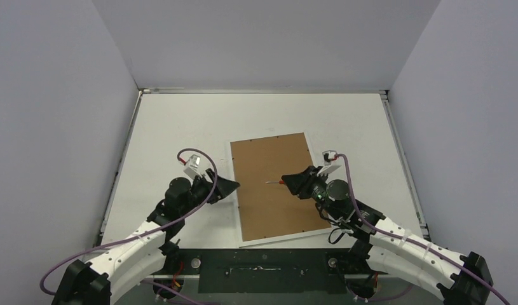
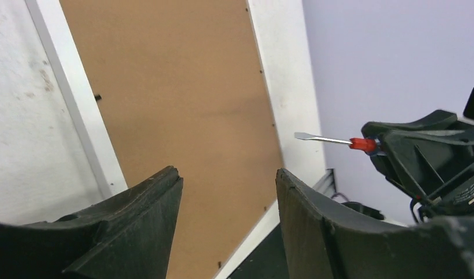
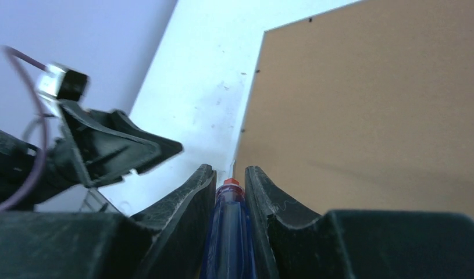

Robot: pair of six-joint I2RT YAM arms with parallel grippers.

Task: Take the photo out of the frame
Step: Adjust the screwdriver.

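The flat white-bordered frame (image 1: 272, 216), brown fibreboard back up, is seen just right of the left gripper (image 1: 234, 185), whose jaws are parted and empty; its long axis runs forward. The photo is hidden underneath. A small red-and-blue screwdriver (image 2: 339, 140) is clamped in the nearer right gripper (image 1: 286, 181), above the back.

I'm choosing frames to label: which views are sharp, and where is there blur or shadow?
Top external: even light, sharp, no glare on the frame. Left wrist: screwdriver crisp, a soft shadow across the frame's brown back, left gripper slightly soft. Right wrist: the screwdriver's blue handle inside the right gripper is fairly sharp; the left arm and its purple cable at the left edge are blurred.
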